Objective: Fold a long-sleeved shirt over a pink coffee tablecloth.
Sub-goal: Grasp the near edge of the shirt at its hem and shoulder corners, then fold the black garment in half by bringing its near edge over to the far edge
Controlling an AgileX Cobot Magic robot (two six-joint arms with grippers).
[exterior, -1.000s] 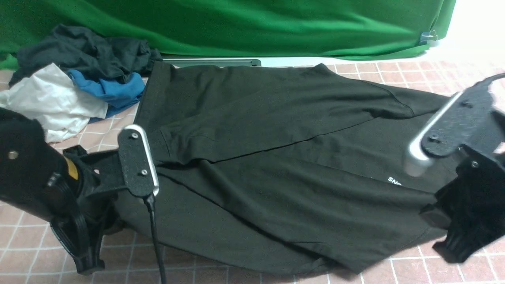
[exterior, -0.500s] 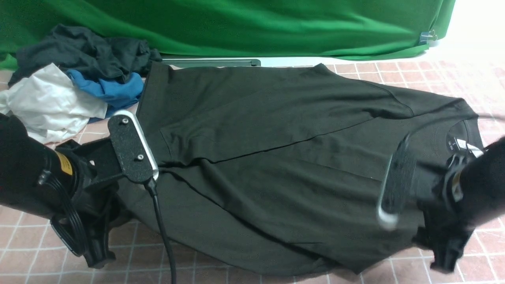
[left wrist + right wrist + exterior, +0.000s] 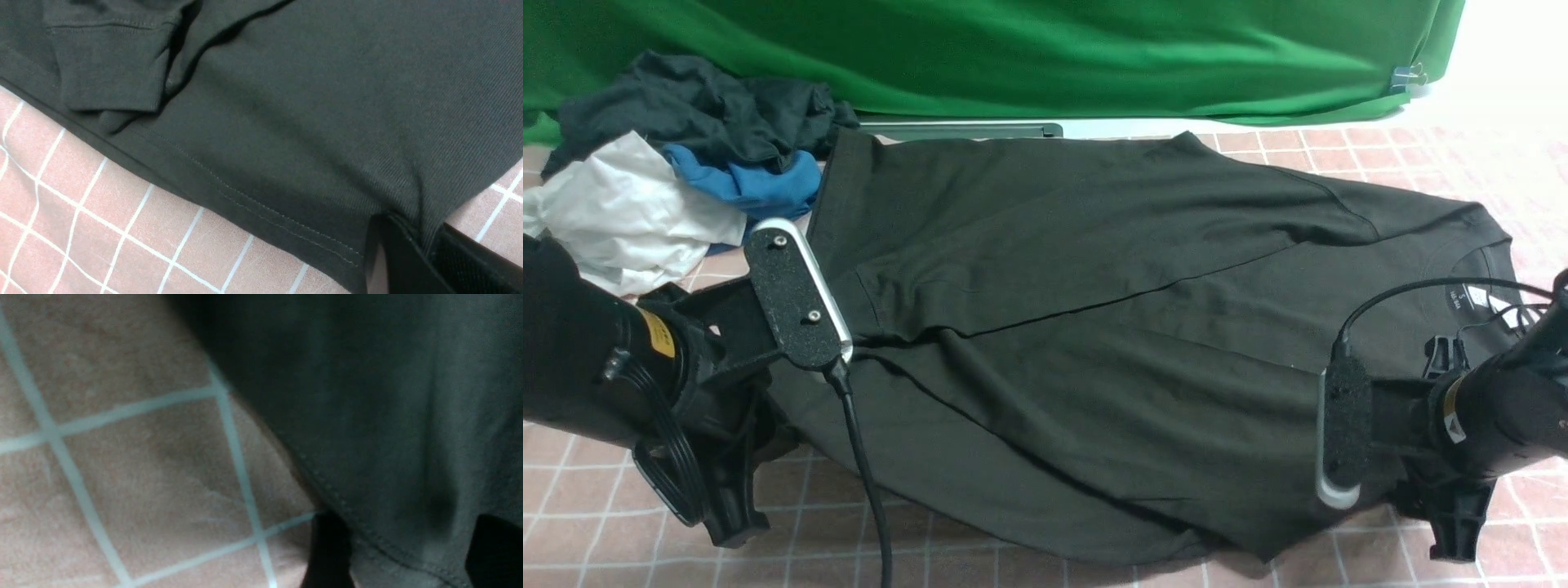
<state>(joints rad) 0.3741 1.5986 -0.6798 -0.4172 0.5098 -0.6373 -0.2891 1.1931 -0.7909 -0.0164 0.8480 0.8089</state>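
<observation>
1. At about 8 o'clock in the front view, the left gripper [image 3: 731, 506] is raised above the near edge. Its jaws are pressed together on the hem corner of the long-sleeved shirt [image 3: 1094, 327], and the fabric puckers into the pinch.
2. At about 4 o'clock, the right gripper [image 3: 408, 551] is down at the shirt's near edge. Its fingers [image 3: 327, 547] stand wide apart, and the stitched edge lies loose between them.
3. The pink coffee tablecloth [image 3: 605, 523] lies under everything. Its white grid shows along 6 o'clock and again near 2 o'clock.
4. The shirt stretches across the centre, hem toward 9 o'clock and collar with white neck label [image 3: 1470, 298] toward 3 o'clock. One sleeve is folded over the body, with its ribbed cuff [image 3: 110, 69] near the hem.
5. At 10 o'clock there is a bunched pile: a dark garment [image 3: 686, 114], a white one [image 3: 621, 212] and a blue one [image 3: 760, 184] just beside the hem.
6. At 12 o'clock a green cloth [image 3: 1013, 49] hangs across the back.
</observation>
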